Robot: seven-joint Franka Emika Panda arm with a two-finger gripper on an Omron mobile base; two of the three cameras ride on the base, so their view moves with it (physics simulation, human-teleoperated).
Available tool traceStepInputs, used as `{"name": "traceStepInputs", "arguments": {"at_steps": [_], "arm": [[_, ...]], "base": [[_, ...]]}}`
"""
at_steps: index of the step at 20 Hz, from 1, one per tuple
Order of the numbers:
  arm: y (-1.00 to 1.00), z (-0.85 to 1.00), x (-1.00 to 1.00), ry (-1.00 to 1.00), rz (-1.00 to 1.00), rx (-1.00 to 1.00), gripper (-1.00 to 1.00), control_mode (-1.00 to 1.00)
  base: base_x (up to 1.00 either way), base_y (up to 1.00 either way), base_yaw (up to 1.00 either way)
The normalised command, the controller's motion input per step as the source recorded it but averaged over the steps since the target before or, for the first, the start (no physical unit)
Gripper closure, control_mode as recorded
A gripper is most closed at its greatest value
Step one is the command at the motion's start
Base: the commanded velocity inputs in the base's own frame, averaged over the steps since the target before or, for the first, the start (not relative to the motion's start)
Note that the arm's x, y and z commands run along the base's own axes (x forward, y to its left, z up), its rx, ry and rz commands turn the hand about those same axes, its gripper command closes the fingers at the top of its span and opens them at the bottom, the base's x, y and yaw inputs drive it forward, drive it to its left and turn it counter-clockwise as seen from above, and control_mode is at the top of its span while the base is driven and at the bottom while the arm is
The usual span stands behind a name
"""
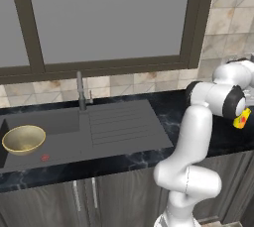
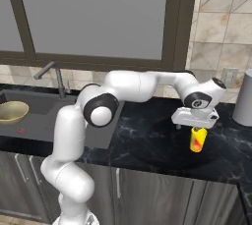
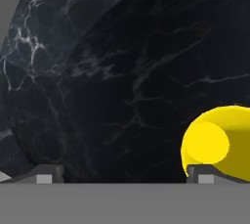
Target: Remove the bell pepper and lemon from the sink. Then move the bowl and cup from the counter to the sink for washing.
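Hovering our hand (image 2: 195,126) just above the yellow cup (image 2: 198,139), we are keeping its jaws spread wide and gripping nothing. The cup is standing upright on the black marble tabletop (image 2: 147,145), well to the right of the sink (image 1: 119,127) and nearer the tabletop's front edge than the wall. In the hand view, the cup (image 3: 215,142) is sitting at the lower right, its open mouth facing us, with one fingertip (image 3: 205,174) in front of its rim and the other fingertip (image 3: 46,174) far off to the left over bare marble. We cannot tell whether that fingertip is touching the cup. In the left base view, we are seeing most of the cup (image 1: 242,119), yellow with an orange-red patch, showing beside our elbow.

The golden-brass bowl (image 1: 23,139) is lying inside the sink basin at its left end, just beside the small reddish drain spot (image 1: 44,157). The ribbed drainboard (image 1: 121,124) is taking up the sink's right half, and the thin grey faucet (image 1: 81,92) is rising from its back edge. A taller grey cylinder (image 2: 243,98) is standing near the tabletop's back right corner, apart from the cup.
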Motion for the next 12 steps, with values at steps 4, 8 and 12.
{"name": "traceStepInputs", "arguments": {"at_steps": [4,8,12], "arm": [[0.0,-0.1,0.16,-0.01,0.0,-0.02,-1.0,-1.0],[0.0,-0.09,0.18,0.0,0.0,-0.07,-1.0,-1.0],[-0.02,-0.07,0.18,0.0,0.0,-0.08,-1.0,-1.0]], "base": [[0.0,0.0,0.0],[0.0,0.0,0.0],[0.0,0.0,0.0]]}}
